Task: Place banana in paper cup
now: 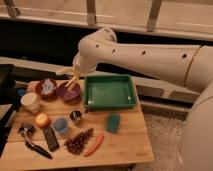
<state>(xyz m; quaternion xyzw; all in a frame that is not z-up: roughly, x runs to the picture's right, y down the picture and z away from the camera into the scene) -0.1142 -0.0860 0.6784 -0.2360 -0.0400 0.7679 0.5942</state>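
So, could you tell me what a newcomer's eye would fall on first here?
The big white arm reaches in from the right, its end effector shut on the pale banana above the purple bowl. Beside it, the green tray stands out; the paper cup sits far left.
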